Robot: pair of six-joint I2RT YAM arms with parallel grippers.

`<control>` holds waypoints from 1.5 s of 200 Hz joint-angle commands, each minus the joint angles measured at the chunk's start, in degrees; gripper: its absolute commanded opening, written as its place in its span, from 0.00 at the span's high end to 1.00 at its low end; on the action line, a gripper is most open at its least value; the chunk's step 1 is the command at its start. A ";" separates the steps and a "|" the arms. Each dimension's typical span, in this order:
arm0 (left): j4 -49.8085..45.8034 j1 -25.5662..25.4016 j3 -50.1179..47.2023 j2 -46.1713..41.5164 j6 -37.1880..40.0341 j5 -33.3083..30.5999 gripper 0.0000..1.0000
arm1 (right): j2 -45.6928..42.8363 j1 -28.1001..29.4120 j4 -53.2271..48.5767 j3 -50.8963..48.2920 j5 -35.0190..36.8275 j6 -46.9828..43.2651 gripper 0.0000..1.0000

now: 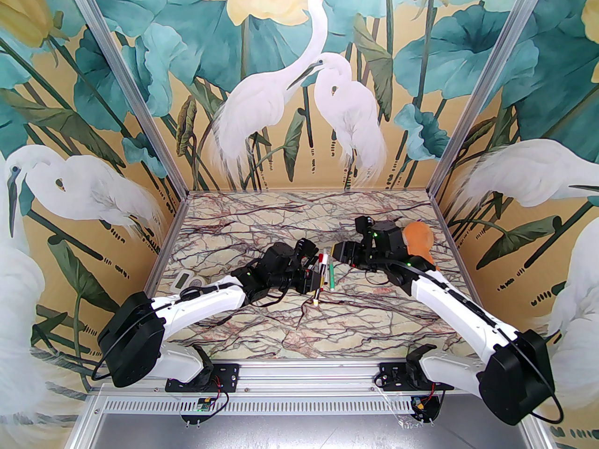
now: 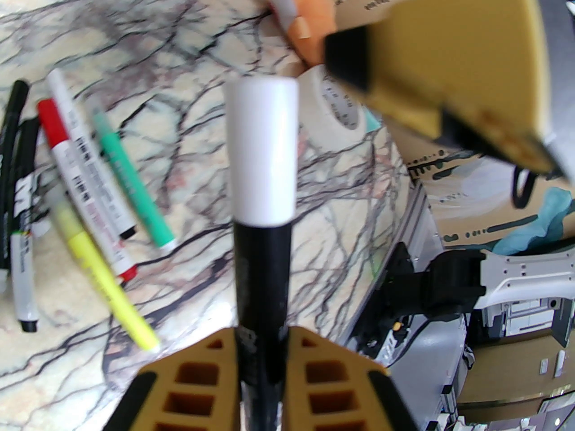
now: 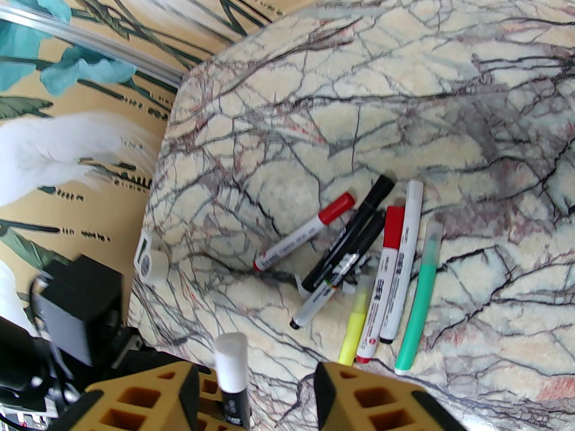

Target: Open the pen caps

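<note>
We are pinching the slim black pen with the left gripper; the parted right gripper, off-centre, could glance off its white plastic cap.

The table was cream marble, veined in black and dull red. The walls bore white egrets, teal leaves and pale yellow flowers on a tan ground. The held pen had a black barrel and a white cap. Lying beside it were a green pen, a yellow pen, black pens and white barrels with red caps. The fingers were ochre edged in black, and the toy was orange.
</note>
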 commanded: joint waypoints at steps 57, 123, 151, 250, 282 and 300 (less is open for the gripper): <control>1.96 -3.84 3.17 2.58 -0.46 1.01 0.83 | 2.39 1.61 -4.03 2.71 -1.77 -3.36 0.52; 2.25 -4.22 2.71 2.68 -0.12 0.66 0.84 | 3.15 2.02 -5.68 2.72 -3.80 -3.91 0.62; 2.07 -4.61 2.72 2.71 0.18 0.56 0.84 | 3.07 2.04 -5.81 2.76 -4.27 -3.91 0.66; 1.19 -5.08 2.96 3.36 0.45 -0.48 0.85 | 4.18 2.51 -5.68 2.86 -4.58 -4.05 0.72; 1.10 -5.10 2.98 3.23 0.59 -0.60 0.85 | 4.22 2.64 -6.20 2.73 -4.22 -4.34 0.74; 1.19 -5.10 2.91 3.24 0.58 -0.39 0.85 | 3.89 2.64 -6.21 2.66 -3.87 -4.35 0.76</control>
